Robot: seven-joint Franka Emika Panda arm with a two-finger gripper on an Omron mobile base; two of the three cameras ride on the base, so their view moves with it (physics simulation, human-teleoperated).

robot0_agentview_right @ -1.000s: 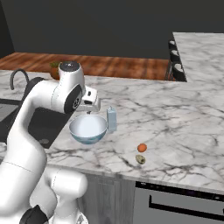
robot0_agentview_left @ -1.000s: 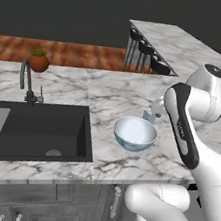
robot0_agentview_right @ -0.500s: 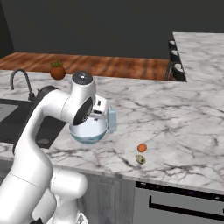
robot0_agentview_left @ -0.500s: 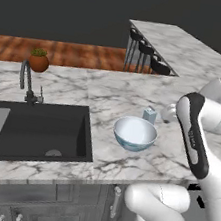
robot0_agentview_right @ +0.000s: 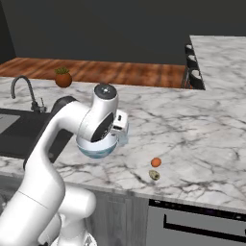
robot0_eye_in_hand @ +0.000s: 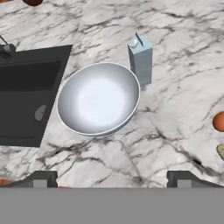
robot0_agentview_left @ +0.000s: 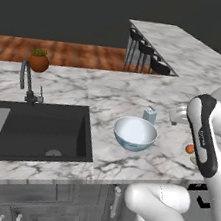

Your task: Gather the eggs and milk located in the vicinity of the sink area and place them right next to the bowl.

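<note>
The pale blue bowl (robot0_agentview_left: 135,132) with its white inside (robot0_eye_in_hand: 98,98) stands on the marble counter right of the black sink (robot0_agentview_left: 35,121). The milk carton (robot0_agentview_left: 149,115) stands upright, touching or nearly touching the bowl's far right side (robot0_eye_in_hand: 141,59). A tiny yellowish-tan egg (robot0_agentview_right: 154,175) lies to the right, well apart from the bowl, at the hand view's edge (robot0_eye_in_hand: 221,151). My gripper (robot0_eye_in_hand: 113,179) hovers above the counter's near side, open, nothing between its fingertips (robot0_eye_in_hand: 41,178). In the right base view my arm covers much of the bowl (robot0_agentview_right: 96,150).
An orange ball (robot0_agentview_right: 155,162) lies just beyond the egg. The dark curved faucet (robot0_agentview_left: 28,82) and a terracotta plant pot (robot0_agentview_left: 38,61) stand behind the sink. A pale round spot (robot0_agentview_left: 52,152) shows on the sink floor. Bar stools (robot0_agentview_left: 146,55) stand past the counter.
My hand has moved right, toward the egg and orange ball's side, and come slightly lower. The carton stays standing beside the bowl; the egg and orange ball have not moved.
</note>
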